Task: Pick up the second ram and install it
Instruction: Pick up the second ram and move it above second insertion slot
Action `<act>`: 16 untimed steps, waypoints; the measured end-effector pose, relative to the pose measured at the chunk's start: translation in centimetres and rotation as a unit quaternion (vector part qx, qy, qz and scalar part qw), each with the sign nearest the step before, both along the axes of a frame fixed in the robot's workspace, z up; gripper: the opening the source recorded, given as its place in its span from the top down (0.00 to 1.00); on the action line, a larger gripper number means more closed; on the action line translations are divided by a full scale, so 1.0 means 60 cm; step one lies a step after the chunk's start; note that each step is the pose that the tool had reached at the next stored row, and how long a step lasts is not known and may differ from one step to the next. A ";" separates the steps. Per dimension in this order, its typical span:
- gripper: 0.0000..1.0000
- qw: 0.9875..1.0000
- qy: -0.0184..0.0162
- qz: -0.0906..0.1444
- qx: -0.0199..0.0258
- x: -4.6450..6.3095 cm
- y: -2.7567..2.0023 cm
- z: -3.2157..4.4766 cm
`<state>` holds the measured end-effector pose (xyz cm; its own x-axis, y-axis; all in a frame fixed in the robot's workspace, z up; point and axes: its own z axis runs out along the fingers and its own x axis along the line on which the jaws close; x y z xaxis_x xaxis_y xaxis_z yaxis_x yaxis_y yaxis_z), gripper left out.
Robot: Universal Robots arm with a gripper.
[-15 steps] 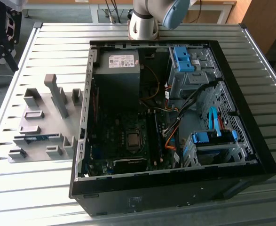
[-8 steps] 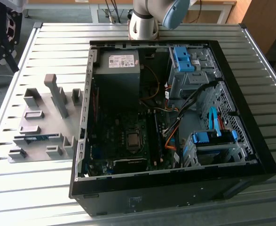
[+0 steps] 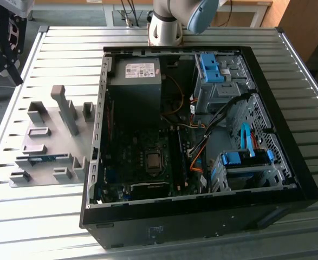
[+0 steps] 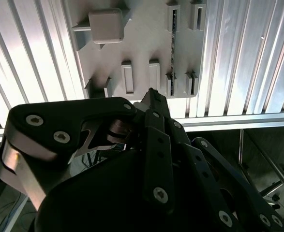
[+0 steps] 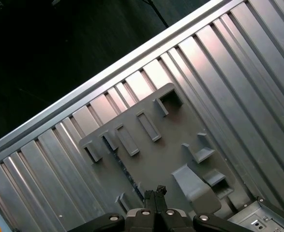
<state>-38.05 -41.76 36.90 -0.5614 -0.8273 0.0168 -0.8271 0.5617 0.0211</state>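
While on edge, second ram [image 3: 42, 158] along slats [image 3: 34, 227].

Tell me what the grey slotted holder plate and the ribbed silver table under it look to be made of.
The grey slotted holder plate looks like matte plastic, perhaps printed: dull uniform grey, no glints, blocky moulded posts. The ribbed silver table looks like bare aluminium or steel: bright streaky reflections along its ridges in both wrist views.

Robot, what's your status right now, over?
Gripper shut, empty, above the gray fixture. Second ram on edge in a fixture slot, not yet picked up. Nothing in the way.
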 end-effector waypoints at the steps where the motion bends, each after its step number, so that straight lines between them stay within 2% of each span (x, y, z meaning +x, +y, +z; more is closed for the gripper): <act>1: 0.90 1.000 0.000 0.000 0.000 0.000 0.0000 0.000; 12: 0.90 1.000 0.000 0.001 0.000 0.000 0.0000 -0.001; 16: 0.90 1.000 0.000 0.008 0.000 0.000 -0.0001 -0.001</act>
<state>-38.06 -41.77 36.84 -0.5479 -0.8364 0.0166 -0.8361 0.5481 0.0210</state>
